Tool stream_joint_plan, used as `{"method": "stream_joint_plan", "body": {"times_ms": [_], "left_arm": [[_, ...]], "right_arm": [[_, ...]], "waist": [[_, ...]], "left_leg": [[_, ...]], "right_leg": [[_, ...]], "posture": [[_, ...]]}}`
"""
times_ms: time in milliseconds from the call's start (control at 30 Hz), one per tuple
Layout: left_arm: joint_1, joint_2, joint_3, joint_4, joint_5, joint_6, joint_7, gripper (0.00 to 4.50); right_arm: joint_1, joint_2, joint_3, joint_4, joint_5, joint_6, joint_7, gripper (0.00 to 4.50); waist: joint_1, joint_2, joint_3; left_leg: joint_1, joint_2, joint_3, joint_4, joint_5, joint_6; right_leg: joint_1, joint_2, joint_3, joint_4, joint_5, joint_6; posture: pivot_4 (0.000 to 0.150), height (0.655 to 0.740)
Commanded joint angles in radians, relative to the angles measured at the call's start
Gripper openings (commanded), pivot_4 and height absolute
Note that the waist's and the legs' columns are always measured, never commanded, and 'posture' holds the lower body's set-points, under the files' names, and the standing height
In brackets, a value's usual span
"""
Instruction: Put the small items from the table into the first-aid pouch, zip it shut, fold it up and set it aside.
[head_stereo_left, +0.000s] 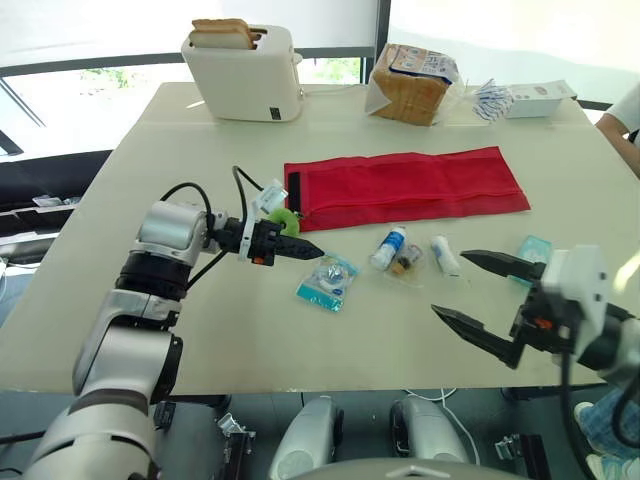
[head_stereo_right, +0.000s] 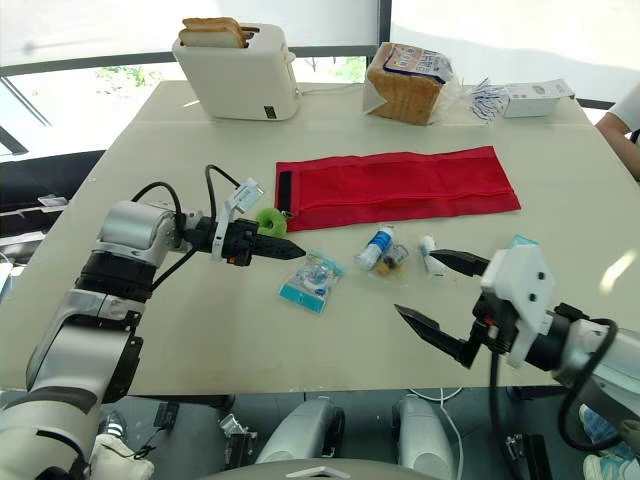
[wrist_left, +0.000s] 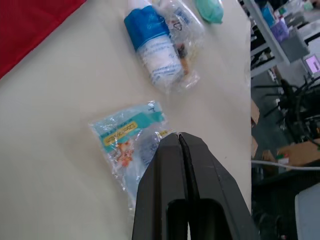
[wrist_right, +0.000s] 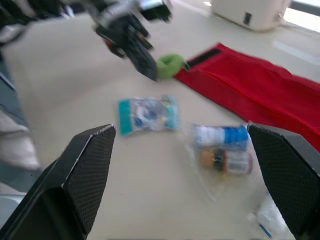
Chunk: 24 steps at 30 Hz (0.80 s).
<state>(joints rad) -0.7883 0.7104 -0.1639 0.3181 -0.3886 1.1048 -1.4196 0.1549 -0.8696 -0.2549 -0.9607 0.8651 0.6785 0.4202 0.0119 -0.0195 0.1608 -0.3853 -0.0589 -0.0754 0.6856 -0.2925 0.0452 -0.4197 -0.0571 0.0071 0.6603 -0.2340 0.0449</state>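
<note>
Pouch lies flat mid-table, with the loose items just off its near edge: packet at 7 o'clock, bottle at 6, tube at 5. Left claw hovers by the packet, fingers pressed together on nothing; lowered like that, it would likely shove the slick packet away. Right claw, spread wide beside the tube, could knock it rolling.

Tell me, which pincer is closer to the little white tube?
Right. The right pincer is open, one fingertip just beside the little white tube; the left pincer, shut, is farther off, past the bagged bottles.
</note>
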Motion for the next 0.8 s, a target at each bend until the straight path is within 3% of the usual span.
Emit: {"method": "stream_joint_plan", "body": {"times_ms": [33,100,167,200,233,300,667,767,800], "left_arm": [[0.075,0.039,0.058,-0.129,-0.040,-0.001,0.058,0.58],[0.091,0.043,0.056,-0.134,-0.025,-0.030,0.093,1.11],[0.099,0.042,0.049,-0.130,-0.016,-0.059,0.110,2.07],[0.099,0.041,0.042,-0.127,-0.016,-0.065,0.113,2.26],[0.101,0.039,0.029,-0.125,-0.014,-0.075,0.111,2.94],[0.101,0.025,0.004,-0.117,-0.008,-0.097,0.115,3.74],[0.052,-0.036,-0.048,0.014,-0.033,-0.055,0.079,3.74],[0.046,-0.052,-0.035,0.026,-0.047,-0.019,0.092,3.04],[0.053,-0.052,-0.037,0.020,-0.048,-0.019,0.094,2.58]], "right_arm": [[-0.067,0.028,0.056,-0.034,0.015,-0.083,0.097,4.50],[-0.085,0.028,0.037,-0.037,0.027,-0.113,0.141,4.50],[-0.083,0.008,0.021,-0.033,0.029,-0.117,0.180,4.50],[-0.079,-0.003,0.015,-0.027,0.026,-0.116,0.194,4.50],[-0.073,-0.019,0.005,-0.020,0.020,-0.114,0.214,4.50],[-0.057,-0.050,-0.024,-0.008,0.011,-0.113,0.253,4.50],[0.035,-0.058,-0.148,-0.038,0.033,-0.107,0.262,4.50],[0.046,-0.048,-0.143,-0.053,0.033,-0.104,0.235,4.50],[0.046,-0.044,-0.137,-0.056,0.033,-0.102,0.222,4.50]], "waist": [[0.000,0.000,0.000],[0.006,0.000,0.000],[0.010,0.000,0.000],[0.010,0.000,0.000],[0.010,0.000,0.000],[0.008,0.000,0.000],[0.003,0.000,0.000],[0.003,0.000,0.000],[0.003,0.000,0.000]], "left_leg": [[0.000,0.000,0.000,0.000,0.000,0.000],[-0.001,0.000,0.000,0.000,0.000,0.000],[0.000,-0.001,-0.001,0.001,0.000,0.000],[0.000,-0.001,-0.001,0.001,0.000,0.000],[0.000,-0.001,-0.001,0.001,0.000,0.000],[0.000,-0.002,-0.001,0.001,0.000,0.000],[0.000,-0.002,-0.001,0.001,0.000,0.000],[0.000,-0.001,-0.001,0.001,0.000,0.000],[0.000,-0.001,-0.001,0.001,0.000,0.000]], "right_leg": [[0.000,0.000,0.000,0.000,0.000,0.000],[0.000,0.000,-0.001,0.000,0.000,0.000],[0.001,0.000,-0.001,0.000,0.000,0.000],[0.002,0.000,-0.002,0.000,0.000,0.000],[0.002,-0.001,-0.002,-0.001,0.000,0.000],[0.002,-0.001,-0.002,0.000,0.000,0.000],[0.002,-0.001,-0.002,0.000,0.000,0.000],[0.002,-0.001,-0.002,0.000,0.000,0.000],[0.002,-0.001,-0.002,0.000,0.000,0.000]], "posture": [[0.150,0.7400],[0.150,0.7400],[0.150,0.7400],[0.150,0.7400],[0.150,0.7400],[0.150,0.7400],[0.150,0.7400],[0.150,0.7400],[0.150,0.7400]]}}
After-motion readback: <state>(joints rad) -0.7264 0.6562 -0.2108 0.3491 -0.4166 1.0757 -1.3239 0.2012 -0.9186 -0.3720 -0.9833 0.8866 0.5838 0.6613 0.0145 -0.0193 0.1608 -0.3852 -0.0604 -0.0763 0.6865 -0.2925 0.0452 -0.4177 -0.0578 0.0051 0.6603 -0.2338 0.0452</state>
